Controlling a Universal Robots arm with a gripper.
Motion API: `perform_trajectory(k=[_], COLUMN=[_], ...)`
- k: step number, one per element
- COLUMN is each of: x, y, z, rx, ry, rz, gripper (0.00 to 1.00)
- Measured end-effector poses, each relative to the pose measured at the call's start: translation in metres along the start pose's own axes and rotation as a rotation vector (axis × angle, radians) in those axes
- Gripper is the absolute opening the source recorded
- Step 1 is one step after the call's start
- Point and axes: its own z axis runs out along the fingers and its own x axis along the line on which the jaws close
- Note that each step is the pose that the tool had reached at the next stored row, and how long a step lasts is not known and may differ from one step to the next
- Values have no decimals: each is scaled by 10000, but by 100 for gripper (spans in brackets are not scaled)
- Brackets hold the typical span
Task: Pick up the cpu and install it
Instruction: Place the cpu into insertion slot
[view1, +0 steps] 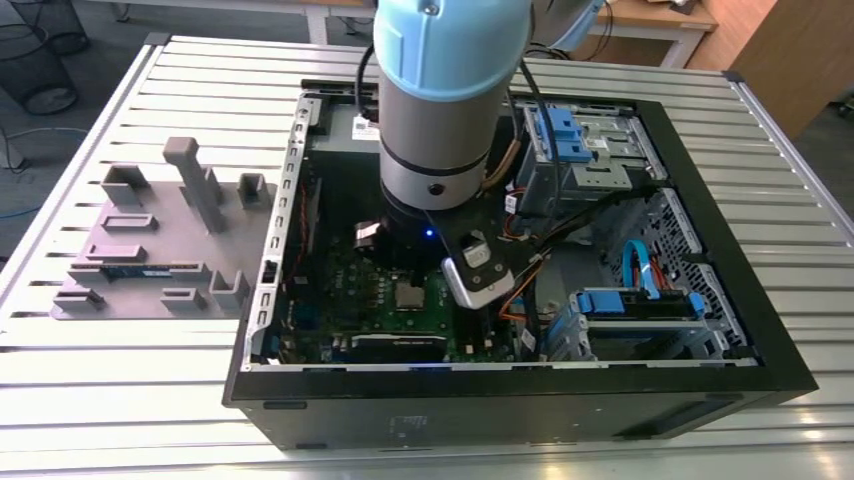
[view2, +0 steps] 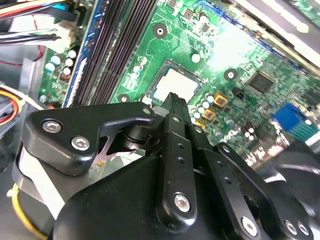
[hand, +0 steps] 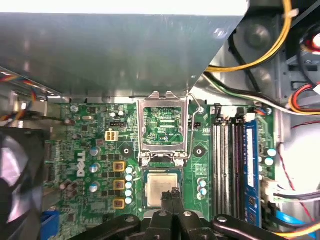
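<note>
The cpu, a small silvery square chip, lies flat in the socket of the green board; it also shows in the second wrist view and the exterior view. The socket's metal frame stands flipped up beside it. My gripper hovers at one edge of the cpu, its two thin black fingers pressed together with nothing between them. Whether the tips touch the chip I cannot tell. In the exterior view the arm reaches down into the open computer case.
A grey power-supply box sits close behind the socket. Black memory slots and bundled cables flank it, with a fan on the other side. Blue drive bays line the case. A grey parts fixture lies at the exterior view's left.
</note>
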Motion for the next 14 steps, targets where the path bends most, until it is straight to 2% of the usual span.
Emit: perform_trajectory(k=[1,10,14], x=[0,23,23], y=[1,1,4], z=[-15,-11,-45], rx=[2,-25,-30], ry=[1,1,-1], rz=[0,0,0], gripper=[11,11,11])
